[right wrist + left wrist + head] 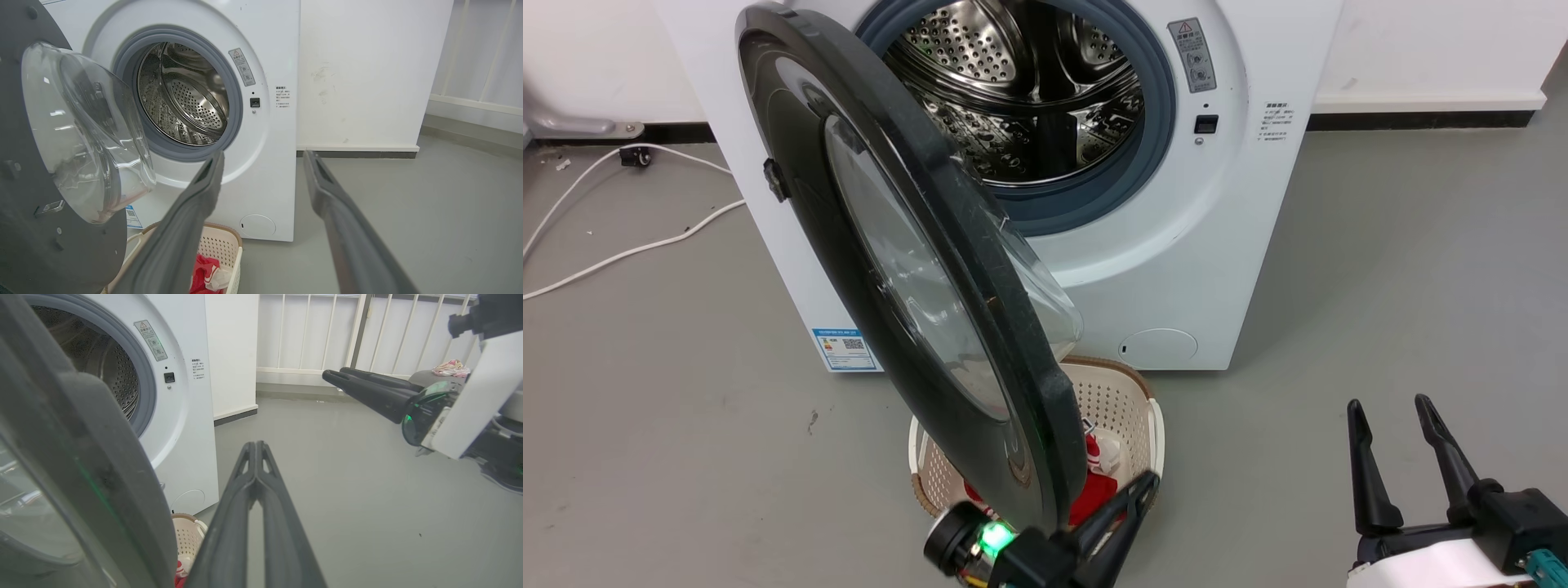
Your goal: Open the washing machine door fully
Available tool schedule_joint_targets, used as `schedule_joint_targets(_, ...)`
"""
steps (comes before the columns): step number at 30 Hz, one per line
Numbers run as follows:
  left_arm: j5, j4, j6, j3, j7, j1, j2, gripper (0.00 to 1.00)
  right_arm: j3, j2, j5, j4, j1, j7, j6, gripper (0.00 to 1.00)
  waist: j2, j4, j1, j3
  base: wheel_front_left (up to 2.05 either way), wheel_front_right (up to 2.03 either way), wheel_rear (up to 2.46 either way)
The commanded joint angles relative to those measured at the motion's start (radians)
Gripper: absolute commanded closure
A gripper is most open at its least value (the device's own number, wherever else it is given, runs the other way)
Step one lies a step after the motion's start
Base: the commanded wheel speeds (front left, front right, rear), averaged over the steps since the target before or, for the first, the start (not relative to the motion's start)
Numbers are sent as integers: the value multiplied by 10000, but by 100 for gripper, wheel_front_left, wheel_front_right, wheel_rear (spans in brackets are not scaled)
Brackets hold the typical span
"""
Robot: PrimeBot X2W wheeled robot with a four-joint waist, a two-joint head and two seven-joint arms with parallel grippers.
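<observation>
Nearest, the left pincer, fingers pressed together on nothing, sits beside the free rim of the door. The right pincer gapes empty, well apart. The door stands half swung over a basket, before the washing machine. Stiff, glossy, likely slippery: push that rim, not the glass.

Left gripper low, centre of head view, jaws pressed together; right gripper lower right, jaws parted.
</observation>
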Motion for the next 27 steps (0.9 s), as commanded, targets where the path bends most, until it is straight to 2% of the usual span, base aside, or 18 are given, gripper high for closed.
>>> schedule_joint_targets(1, -16, 224, 73, 76, -83, -401, -147, 100, 40, 18, 29, 31, 1, -18, -6, 0, -1, -8, -1, 17, 0, 0, 0)
schedule_joint_targets(9, -350, 1055, 634, 436, -159, -1421, -480, 100, 193, 18, 206, 181, -114, -18, -6, 0, -1, -165, -1, 81, 0, 0, 0)
schedule_joint_targets(16, -494, 1232, 1136, 770, -148, -1569, -513, 100, 233, 18, 328, 303, -172, -18, -6, 0, -1, -269, -1, 157, 0, 0, 0)
schedule_joint_targets(27, -320, 1079, 1480, 1239, -140, -1202, -445, 100, 222, 19, 457, 434, -209, -18, -6, 0, -1, -155, -1, 202, 0, 0, 0)
